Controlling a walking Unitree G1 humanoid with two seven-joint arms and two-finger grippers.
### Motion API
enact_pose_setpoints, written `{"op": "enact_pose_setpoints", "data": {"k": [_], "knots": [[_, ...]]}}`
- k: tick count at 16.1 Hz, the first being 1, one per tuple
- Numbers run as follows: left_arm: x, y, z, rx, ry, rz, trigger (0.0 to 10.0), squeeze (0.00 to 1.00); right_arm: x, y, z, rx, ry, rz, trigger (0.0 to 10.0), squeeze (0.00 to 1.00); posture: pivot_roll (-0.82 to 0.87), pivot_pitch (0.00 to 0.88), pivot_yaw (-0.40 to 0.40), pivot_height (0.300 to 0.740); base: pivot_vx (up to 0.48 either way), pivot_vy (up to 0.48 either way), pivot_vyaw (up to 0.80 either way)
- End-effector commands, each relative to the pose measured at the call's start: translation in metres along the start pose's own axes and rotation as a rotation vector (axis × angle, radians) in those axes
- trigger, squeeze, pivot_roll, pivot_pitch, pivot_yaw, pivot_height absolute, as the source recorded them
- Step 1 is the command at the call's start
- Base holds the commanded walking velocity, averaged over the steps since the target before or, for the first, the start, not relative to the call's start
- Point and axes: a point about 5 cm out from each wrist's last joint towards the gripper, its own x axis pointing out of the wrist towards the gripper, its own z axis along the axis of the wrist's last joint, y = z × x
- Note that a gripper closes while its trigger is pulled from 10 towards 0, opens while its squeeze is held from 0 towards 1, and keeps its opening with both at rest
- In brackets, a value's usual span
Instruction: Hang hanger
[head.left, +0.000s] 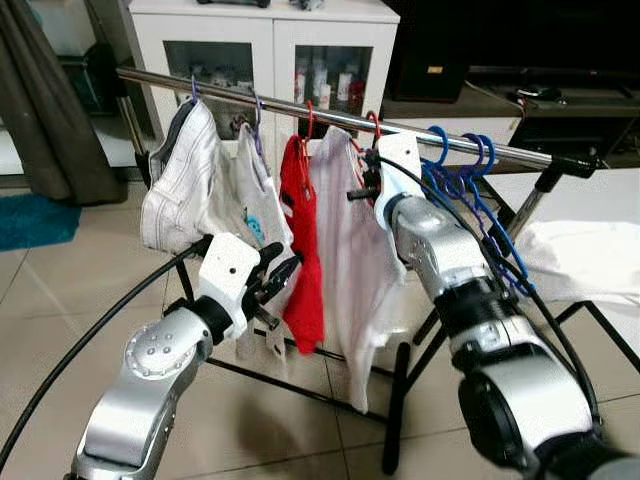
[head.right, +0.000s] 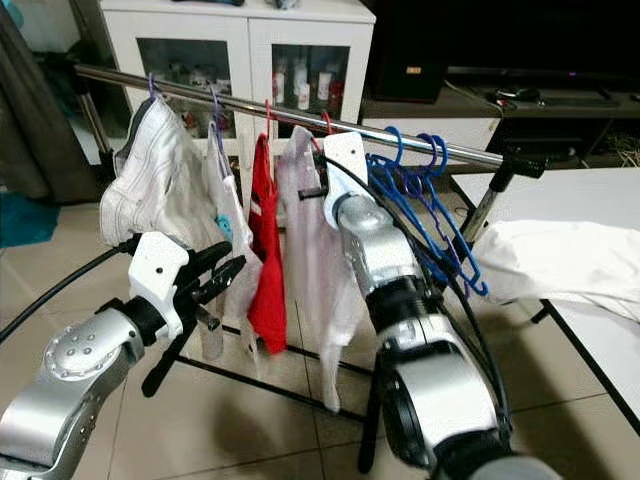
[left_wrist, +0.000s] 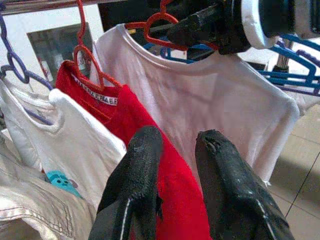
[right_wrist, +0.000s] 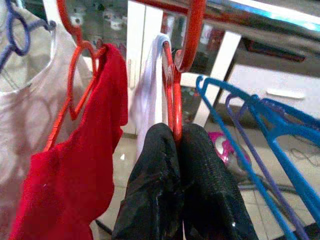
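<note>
Now the red hanger (right_wrist: 172, 80) is seen with its hook over the metal rail (head.left: 330, 117), a pale pink shirt (head.left: 345, 270) draped from it — and it is pinched just below the hook by the right gripper (right_wrist: 176, 137), whose black fingers are pressed together on the wire. Beside it on the robot's left, a red shirt (head.left: 303, 250) is hung on another red hanger, then a white top (head.left: 255, 190) and a striped garment (head.left: 180, 180) on purple hangers. On the other side, a bunch of bare blue hangers (head.left: 470, 190) is crowded along the rail. The left gripper (left_wrist: 177, 165) is held lower, near the red shirt — its fingers are parted, nothing between them. A white cabinet (head.left: 265, 45) is seen behind, and a white cloth (head.left: 585, 260) is spread on a surface at the right.
</note>
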Motion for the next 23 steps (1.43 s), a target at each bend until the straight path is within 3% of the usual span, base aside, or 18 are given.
{"op": "enact_pose_setpoints", "data": {"k": [1, 5, 12, 15, 17, 20, 23], "knots": [[0.000, -0.001, 0.006, 0.006, -0.012, -0.008, 10.0, 0.00, 0.003, -0.004, 0.012, 0.016, -0.031, -0.019, 10.0, 0.00, 0.11, 0.011, -0.054, 0.740, 0.000, 0.000, 0.00], [-0.004, -0.001, 0.005, 0.008, 0.003, -0.015, 10.0, 0.00, 0.010, -0.010, 0.010, 0.021, 0.030, -0.073, 10.0, 0.00, 0.12, 0.016, -0.056, 0.740, 0.000, 0.000, 0.00], [-0.004, -0.001, 0.003, 0.013, 0.014, -0.005, 10.0, 0.00, 0.010, -0.041, -0.009, 0.018, 0.098, -0.135, 10.0, 0.00, 0.12, 0.004, -0.066, 0.740, 0.000, 0.000, 0.00], [-0.004, -0.001, 0.004, 0.014, 0.008, 0.000, 10.0, 0.00, 0.011, -0.043, -0.003, 0.078, 0.056, -0.125, 10.0, 0.00, 0.13, 0.000, -0.074, 0.740, 0.000, 0.000, 0.00], [-0.005, -0.002, 0.007, 0.015, -0.003, 0.010, 10.0, 0.00, 0.011, -0.040, 0.009, 0.105, -0.041, -0.074, 10.0, 0.00, 0.13, 0.000, -0.088, 0.740, 0.000, 0.000, 0.00], [-0.008, -0.003, 0.005, 0.008, 0.001, 0.016, 10.0, 0.00, 0.007, -0.044, 0.008, 0.118, -0.135, -0.067, 10.0, 0.00, 0.12, 0.008, -0.086, 0.740, 0.000, 0.000, 0.00], [-0.007, -0.006, 0.005, 0.002, 0.005, -0.003, 10.0, 0.00, 0.007, -0.053, 0.007, 0.127, -0.121, -0.143, 10.0, 0.00, 0.11, 0.035, -0.069, 0.740, 0.000, 0.000, 0.00]]}}
